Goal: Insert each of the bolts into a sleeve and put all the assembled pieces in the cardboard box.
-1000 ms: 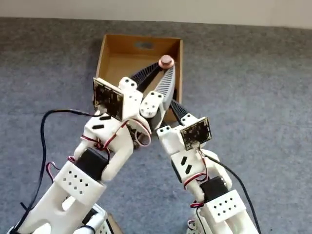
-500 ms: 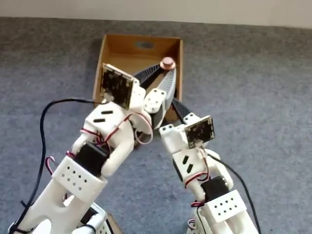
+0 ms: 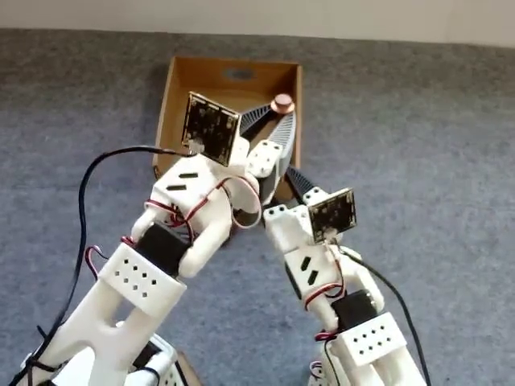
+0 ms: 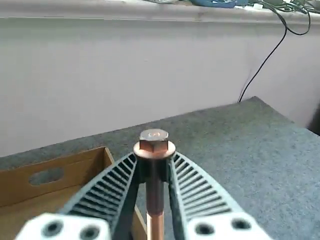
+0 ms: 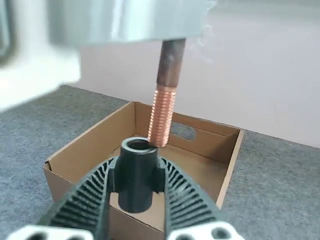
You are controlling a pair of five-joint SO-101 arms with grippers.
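A copper bolt point(image 4: 154, 148) with a hex head stands upright in my left gripper point(image 4: 154, 172), which is shut on its shaft just under the head. From above, the bolt head point(image 3: 282, 104) and left gripper point(image 3: 279, 114) hang over the right side of the cardboard box point(image 3: 170, 90). My right gripper point(image 5: 136, 172) is shut on a black sleeve point(image 5: 135, 197), held upright with its hole facing up. The bolt's threaded end point(image 5: 162, 122) hangs at the sleeve's right rim, slightly off centre. The right gripper point(image 3: 291, 175) lies partly under the left one.
The open brown box point(image 5: 90, 145) with a handle slot sits on grey carpet point(image 3: 402, 129), directly behind both grippers. A pale wall point(image 4: 150, 65) rises behind it. Both white arms crowd the space in front of the box.
My left arm has swung right and turned at the wrist, carrying the bolt head slightly right. The right arm has barely moved.
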